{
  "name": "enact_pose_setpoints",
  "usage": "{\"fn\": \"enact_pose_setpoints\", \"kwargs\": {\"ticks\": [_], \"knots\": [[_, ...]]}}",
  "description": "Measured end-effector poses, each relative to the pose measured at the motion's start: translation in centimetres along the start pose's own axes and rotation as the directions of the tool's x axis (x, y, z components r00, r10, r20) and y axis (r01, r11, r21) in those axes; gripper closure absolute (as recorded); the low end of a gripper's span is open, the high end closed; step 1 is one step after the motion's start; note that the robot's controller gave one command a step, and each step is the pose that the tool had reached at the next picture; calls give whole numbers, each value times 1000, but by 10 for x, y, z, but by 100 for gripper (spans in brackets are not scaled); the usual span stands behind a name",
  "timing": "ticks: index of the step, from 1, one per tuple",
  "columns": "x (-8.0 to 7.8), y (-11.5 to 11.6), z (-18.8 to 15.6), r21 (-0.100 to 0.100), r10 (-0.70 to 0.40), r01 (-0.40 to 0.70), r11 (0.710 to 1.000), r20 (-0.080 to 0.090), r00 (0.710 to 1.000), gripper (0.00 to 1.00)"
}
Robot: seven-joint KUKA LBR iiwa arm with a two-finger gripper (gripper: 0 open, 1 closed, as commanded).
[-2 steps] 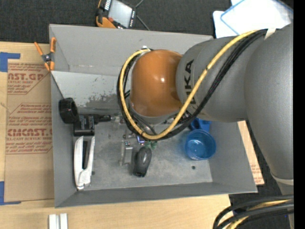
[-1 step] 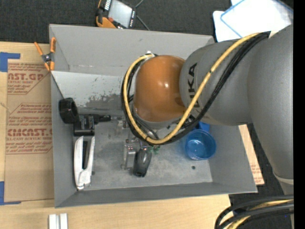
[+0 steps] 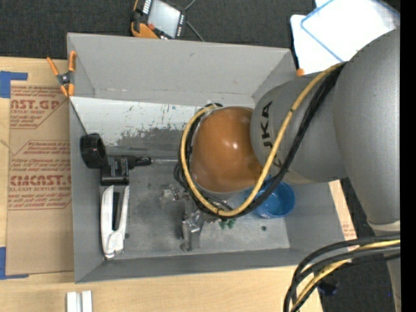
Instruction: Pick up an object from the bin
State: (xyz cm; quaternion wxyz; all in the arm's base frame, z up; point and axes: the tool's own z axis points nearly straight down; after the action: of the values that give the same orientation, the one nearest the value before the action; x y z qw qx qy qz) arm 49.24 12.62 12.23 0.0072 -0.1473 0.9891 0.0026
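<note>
My gripper (image 3: pixel 189 230) hangs below the orange wrist cover, low over the bare bin floor near the front wall, a little left of the middle. Nothing shows in it. A white handle-shaped object (image 3: pixel 114 220) lies lengthwise by the front left corner, well to the gripper's left. Behind that lies a black tool with a round knob (image 3: pixel 103 155), against the left wall. To the right, a blue round object (image 3: pixel 277 203) peeks out from under the arm, mostly hidden.
The arm and its orange cover hang over the bin's middle and right, hiding the floor there. Bare floor stretches between the gripper and the white object. The bin's sloping back wall rises behind.
</note>
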Motion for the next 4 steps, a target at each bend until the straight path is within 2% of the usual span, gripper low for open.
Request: {"fn": "enact_pose_setpoints", "kwargs": {"ticks": [1, 2, 3, 4], "knots": [[-1, -8, -1, -2, 108, -108, 994, 2, 994, 0], [-9, 23, -65, -1, 11, -11, 1000, 2, 1000, 0], [3, -16, -25, -1, 216, -216, 976, 0, 976, 0], [5, -18, -22, 1, 257, -257, 966, -5, 966, 0]]}}
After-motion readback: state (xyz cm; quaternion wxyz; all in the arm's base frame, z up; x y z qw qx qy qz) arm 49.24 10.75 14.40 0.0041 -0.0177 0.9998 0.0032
